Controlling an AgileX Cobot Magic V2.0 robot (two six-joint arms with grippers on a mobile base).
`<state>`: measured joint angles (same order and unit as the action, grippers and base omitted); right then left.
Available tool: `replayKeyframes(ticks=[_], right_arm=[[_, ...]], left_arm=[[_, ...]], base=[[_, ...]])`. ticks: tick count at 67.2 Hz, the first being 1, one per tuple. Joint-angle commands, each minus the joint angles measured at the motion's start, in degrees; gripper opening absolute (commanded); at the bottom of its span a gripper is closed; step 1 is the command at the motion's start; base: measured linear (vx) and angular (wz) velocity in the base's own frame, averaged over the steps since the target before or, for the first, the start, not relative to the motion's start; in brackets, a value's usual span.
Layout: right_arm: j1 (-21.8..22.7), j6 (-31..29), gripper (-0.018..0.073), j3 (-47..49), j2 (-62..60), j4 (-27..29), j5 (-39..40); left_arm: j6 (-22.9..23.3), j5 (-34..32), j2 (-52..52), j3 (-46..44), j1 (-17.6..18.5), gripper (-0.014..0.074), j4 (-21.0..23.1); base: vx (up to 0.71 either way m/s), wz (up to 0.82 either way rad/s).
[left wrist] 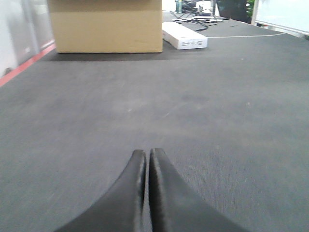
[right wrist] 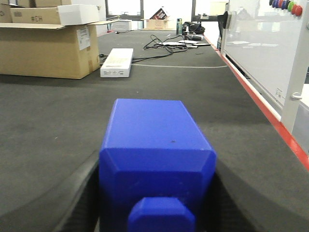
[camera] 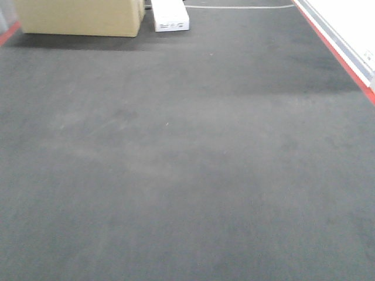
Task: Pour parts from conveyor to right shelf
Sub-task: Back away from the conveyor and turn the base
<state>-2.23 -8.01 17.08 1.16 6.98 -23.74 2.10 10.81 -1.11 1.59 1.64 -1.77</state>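
A bright-blue part (right wrist: 157, 145) with a stud facing the camera fills the right wrist view, and my right gripper (right wrist: 157, 166) is shut on it, a dark finger (right wrist: 82, 193) against each side. It is held well above the dark-grey conveyor (right wrist: 48, 116). Low over the same belt (left wrist: 217, 96), my left gripper (left wrist: 146, 152) is shut with nothing between its fingers. The front view shows only bare belt (camera: 187, 164), with neither gripper in it. The right shelf is out of view.
A cardboard box (camera: 82, 17) (left wrist: 106, 29) (right wrist: 43, 50) and a flat white box (camera: 171, 17) (left wrist: 186, 37) (right wrist: 117, 62) sit at the far end. A red edge rail (camera: 345, 61) (right wrist: 270, 121) runs along the right below a white panel (right wrist: 256, 53). Cables (right wrist: 164, 43) lie beyond.
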Motion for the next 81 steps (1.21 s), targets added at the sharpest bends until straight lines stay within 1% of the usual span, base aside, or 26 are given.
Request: replayKeyframes(ticks=[1,45,81], right_arm=[[0.0,-0.3,-0.0005,1.4,0.7,0.1,4.4],[0.0,-0.3,-0.0005,1.4,0.7,0.1,4.4],[0.0,-0.3,-0.0005,1.4,0.7,0.1,4.4]], left_arm=[[0.4,-4.0,-0.2,-1.1,0.3,-0.0006,0.1],[0.4,-4.0,-0.2,-1.1,0.3,-0.0006,0.1],[0.4,-4.0,-0.2,-1.1,0.3,-0.0006,0.1]], base=[[-0.24,0.15],[-0.34,0.03],[-0.32,-0.05]])
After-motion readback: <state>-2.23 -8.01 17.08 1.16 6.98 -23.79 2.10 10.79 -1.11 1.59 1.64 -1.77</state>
